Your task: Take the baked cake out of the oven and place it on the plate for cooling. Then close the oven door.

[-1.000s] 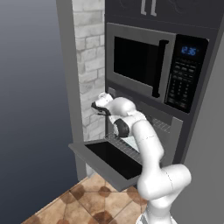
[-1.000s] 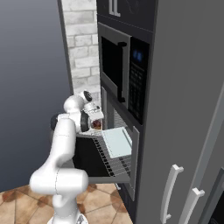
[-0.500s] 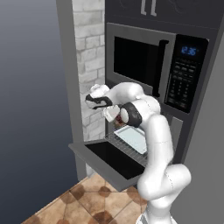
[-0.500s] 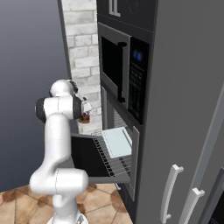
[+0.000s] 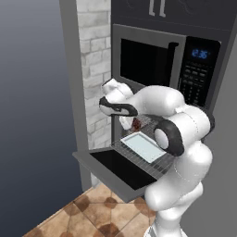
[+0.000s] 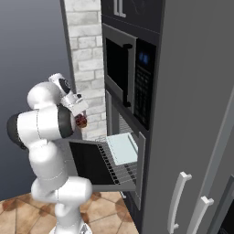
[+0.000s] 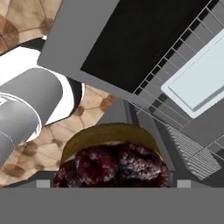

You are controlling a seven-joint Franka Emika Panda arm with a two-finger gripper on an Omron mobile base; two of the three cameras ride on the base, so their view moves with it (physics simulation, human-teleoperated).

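My gripper [image 5: 128, 119] is shut on the cake [image 5: 136, 123], a round golden base topped with dark red berries. It hangs in the air above the left part of the oven door [image 5: 90, 161], which lies open and flat. From the right, the cake [image 6: 81, 121] sits under the gripper [image 6: 78, 113], left of the oven [image 6: 130, 151]. In the hand view the cake [image 7: 111, 153] fills the space between the fingertips of the gripper [image 7: 113, 181], with the oven door [image 7: 74, 52] below it.
A wire rack [image 5: 159, 165] is pulled out over the door and carries a pale rectangular tray [image 5: 143, 146] [image 6: 121, 147] [image 7: 199, 76]. The microwave [image 5: 148, 60] sits right above the oven. A brick wall [image 5: 95, 69] stands to the left. My own arm [image 5: 180, 139] is bent close beside the door.
The elbow has swung up and round toward the cameras. The hand, still holding the cake, has drawn a little back from the oven front.
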